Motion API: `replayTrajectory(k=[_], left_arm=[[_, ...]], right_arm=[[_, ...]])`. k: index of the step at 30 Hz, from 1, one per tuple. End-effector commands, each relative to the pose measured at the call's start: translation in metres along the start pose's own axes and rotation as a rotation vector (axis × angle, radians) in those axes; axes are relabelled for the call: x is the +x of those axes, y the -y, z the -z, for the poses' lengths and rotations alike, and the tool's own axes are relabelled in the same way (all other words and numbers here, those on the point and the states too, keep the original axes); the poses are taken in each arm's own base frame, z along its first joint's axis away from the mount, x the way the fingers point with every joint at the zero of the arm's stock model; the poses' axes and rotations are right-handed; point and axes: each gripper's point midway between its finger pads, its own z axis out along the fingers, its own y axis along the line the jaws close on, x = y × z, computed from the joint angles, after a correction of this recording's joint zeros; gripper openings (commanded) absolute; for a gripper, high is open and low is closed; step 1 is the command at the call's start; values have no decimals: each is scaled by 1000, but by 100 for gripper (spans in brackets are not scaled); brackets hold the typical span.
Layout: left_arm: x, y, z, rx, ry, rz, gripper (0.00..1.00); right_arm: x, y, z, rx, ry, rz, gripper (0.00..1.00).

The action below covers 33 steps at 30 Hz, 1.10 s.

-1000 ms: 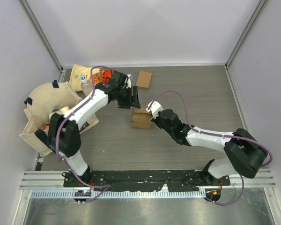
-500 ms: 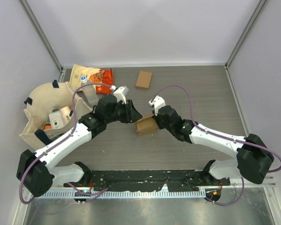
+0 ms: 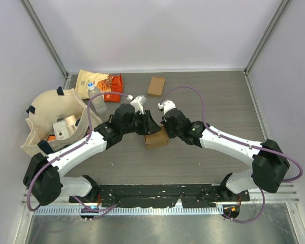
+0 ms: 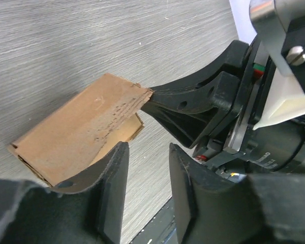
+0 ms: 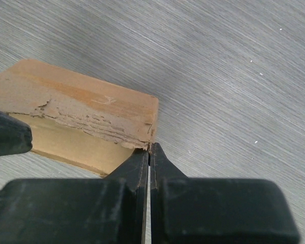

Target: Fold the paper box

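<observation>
Top view: brown paper box (image 3: pixel 156 138) held up above the table (image 3: pixel 218 101) near its centre. Left gripper (image 4: pixel 147 150), at the box's 11 o'clock: jaws apart, bare table showing between them, the box just beside one finger. Right gripper (image 5: pixel 149 150), at 1 o'clock: jaws pressed together, tips touching the box's torn corner.

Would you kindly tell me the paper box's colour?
Paper box: brown, clearest in right wrist view.

Grey bench (image 3: pixel 218 96), pale walls (image 3: pixel 157 30).
Wood-grain top, evenly lit; plain walls on three sides, metal posts (image 3: pixel 44 38) at far corners, rail (image 3: pixel 157 210) along near edge.
</observation>
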Motion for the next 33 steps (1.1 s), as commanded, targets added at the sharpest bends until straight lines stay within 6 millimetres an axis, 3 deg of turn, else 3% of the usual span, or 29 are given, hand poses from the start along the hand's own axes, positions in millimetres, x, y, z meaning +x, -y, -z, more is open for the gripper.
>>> replayTrajectory(k=[1, 4, 8, 13, 24, 33], left_arm=[[-15, 17, 12, 46, 38, -53, 35], [-9, 34, 16, 125, 18, -65, 19], [13, 47, 13, 178, -20, -100, 12], [41, 27, -11, 85, -70, -95, 3], [44, -22, -25, -136, -31, -58, 0], [51, -41, -29, -220, -49, -46, 0]], right_arm=[[-10, -7, 7, -23, -13, -43, 1], [-9, -10, 7, -32, -33, -41, 1], [-8, -12, 9, -37, -55, -42, 1], [-11, -14, 10, -46, -59, -49, 1], [-15, -21, 17, -82, -67, -66, 1], [-16, -32, 20, -135, -117, -67, 1]])
